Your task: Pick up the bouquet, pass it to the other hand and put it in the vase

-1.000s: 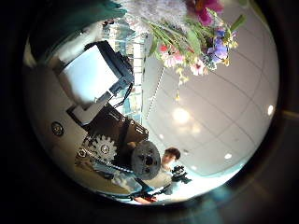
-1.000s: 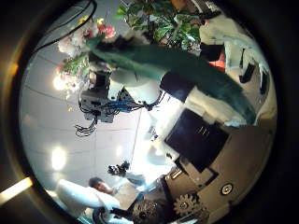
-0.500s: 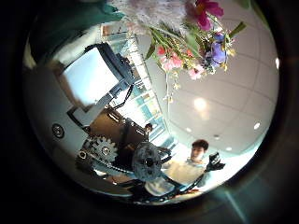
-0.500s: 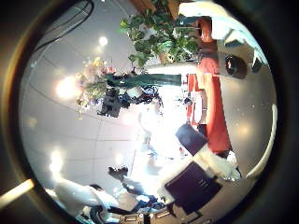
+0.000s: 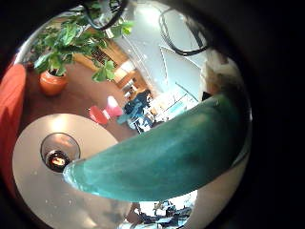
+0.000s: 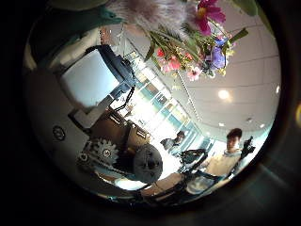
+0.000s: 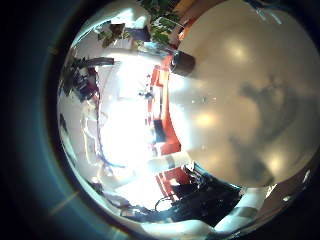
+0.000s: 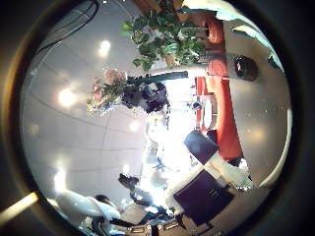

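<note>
The round table (image 5: 43, 172) is seen beneath the left hand (image 8: 150, 95), with the vase (image 5: 59, 153) upright on it. The bouquet (image 8: 123, 87) is gripped by curled fingers, stems level toward nine o'clock, blooms toward three. The right hand's fingers cannot be told.

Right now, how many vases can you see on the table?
1: the vase stands on the round table, past the bouquet held by the left hand. The bouquet may hide others.
</note>
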### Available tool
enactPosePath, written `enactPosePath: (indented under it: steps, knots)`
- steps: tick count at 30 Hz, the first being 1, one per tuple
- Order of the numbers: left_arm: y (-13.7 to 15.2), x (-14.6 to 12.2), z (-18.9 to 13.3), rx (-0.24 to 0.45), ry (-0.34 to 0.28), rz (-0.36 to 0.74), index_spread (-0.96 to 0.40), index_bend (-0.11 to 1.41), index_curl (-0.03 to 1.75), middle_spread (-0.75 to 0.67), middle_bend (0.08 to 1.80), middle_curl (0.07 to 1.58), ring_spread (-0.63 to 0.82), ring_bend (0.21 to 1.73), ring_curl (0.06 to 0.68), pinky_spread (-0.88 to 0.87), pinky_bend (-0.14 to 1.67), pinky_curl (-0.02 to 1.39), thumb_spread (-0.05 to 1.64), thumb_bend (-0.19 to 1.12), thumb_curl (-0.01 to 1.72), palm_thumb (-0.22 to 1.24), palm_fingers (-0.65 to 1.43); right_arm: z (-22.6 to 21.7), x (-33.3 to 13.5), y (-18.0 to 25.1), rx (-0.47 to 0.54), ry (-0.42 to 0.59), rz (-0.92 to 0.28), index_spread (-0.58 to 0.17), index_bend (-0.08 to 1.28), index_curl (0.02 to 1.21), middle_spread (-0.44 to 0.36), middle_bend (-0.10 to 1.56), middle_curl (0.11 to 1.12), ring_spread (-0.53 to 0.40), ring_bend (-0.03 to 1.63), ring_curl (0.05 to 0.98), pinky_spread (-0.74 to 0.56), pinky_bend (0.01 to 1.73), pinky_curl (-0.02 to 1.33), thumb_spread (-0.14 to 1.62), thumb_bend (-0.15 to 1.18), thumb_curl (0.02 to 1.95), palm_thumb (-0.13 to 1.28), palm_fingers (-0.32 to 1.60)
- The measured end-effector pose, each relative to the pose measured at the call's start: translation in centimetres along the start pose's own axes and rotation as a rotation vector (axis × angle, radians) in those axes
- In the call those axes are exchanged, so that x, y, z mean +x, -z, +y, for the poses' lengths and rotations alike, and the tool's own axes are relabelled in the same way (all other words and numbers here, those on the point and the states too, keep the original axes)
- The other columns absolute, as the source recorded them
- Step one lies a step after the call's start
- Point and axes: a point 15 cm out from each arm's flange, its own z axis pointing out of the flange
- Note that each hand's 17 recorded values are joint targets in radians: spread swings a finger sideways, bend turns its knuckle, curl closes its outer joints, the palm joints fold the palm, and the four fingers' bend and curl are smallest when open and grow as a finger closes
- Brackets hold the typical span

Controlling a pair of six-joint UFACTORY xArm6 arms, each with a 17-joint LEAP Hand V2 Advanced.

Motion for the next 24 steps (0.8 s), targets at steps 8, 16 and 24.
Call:
enactPosePath:
  steps: [8,16,24]
  knots:
    - [-0.3,-4.0,-1.3,0.018,0.031,0.003,-0.74,0.66,1.29,-0.55,1.11,1.08,-0.39,1.61,0.55,-0.63,1.16,1.18,1.11,0.12,0.88,1.07,0.96,-0.3,0.3,-0.2,0.002,0.002,0.013,-0.38,0.29,0.44,-0.089,0.48,0.39,-0.034,0.82,0.311,0.41,0.75,0.42,1.0,-0.02,0.55,0.76,0.23]
    - [-0.9,-7.1,-2.2,0.035,0.051,-0.003,-0.75,0.63,1.33,-0.55,1.1,1.09,-0.39,1.6,0.544,-0.65,1.13,1.2,1.12,0.1,0.89,1.06,0.97,-0.3,0.6,-0.3,-0.004,-0.007,0.006,-0.379,0.25,0.42,-0.097,0.43,0.37,-0.033,0.79,0.285,0.42,0.7,0.38,0.99,-0.02,0.54,0.76,0.28]
    - [-1.4,-9.9,-2.2,0.047,0.082,-0.014,-0.74,0.58,1.36,-0.56,1.07,1.09,-0.4,1.58,0.537,-0.66,1.12,1.2,1.12,0.07,0.9,1.06,1.0,-0.5,1.1,-0.7,-0.005,-0.007,0.013,-0.376,0.22,0.41,-0.082,0.4,0.36,-0.033,0.74,0.261,0.44,0.68,0.34,0.99,-0.02,0.53,0.76,0.32]
